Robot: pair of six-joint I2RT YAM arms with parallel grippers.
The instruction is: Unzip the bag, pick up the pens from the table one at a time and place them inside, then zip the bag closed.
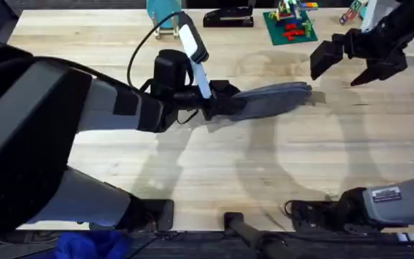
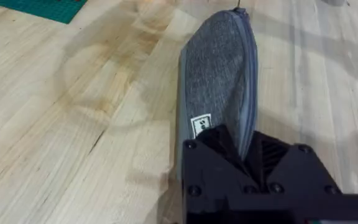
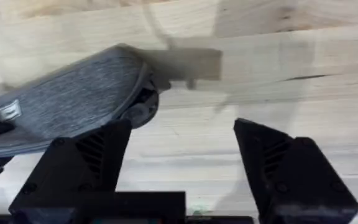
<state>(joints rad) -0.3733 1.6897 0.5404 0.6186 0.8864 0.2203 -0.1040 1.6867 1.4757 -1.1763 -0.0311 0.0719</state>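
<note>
The grey-blue bag (image 1: pixel 279 97) lies lengthwise on the table (image 1: pixel 207 165) near the middle. My left gripper (image 1: pixel 220 103) is shut on its left end. In the left wrist view the bag (image 2: pixel 219 68) runs away from my left gripper (image 2: pixel 246 148), and its zipper (image 2: pixel 252 74) along the edge looks closed. My right gripper (image 1: pixel 351 68) hangs open above the table, just beyond the bag's right end. In the right wrist view the bag (image 3: pixel 73 112) lies past the wide-open right gripper (image 3: pixel 179 155) and is not touched by it. The pens are out of view.
A black stapler (image 1: pixel 228 17) and a green brick plate (image 1: pixel 290 25) with small bricks sit at the table's far edge. A blue object (image 1: pixel 165 14) stands at the back, left of the stapler.
</note>
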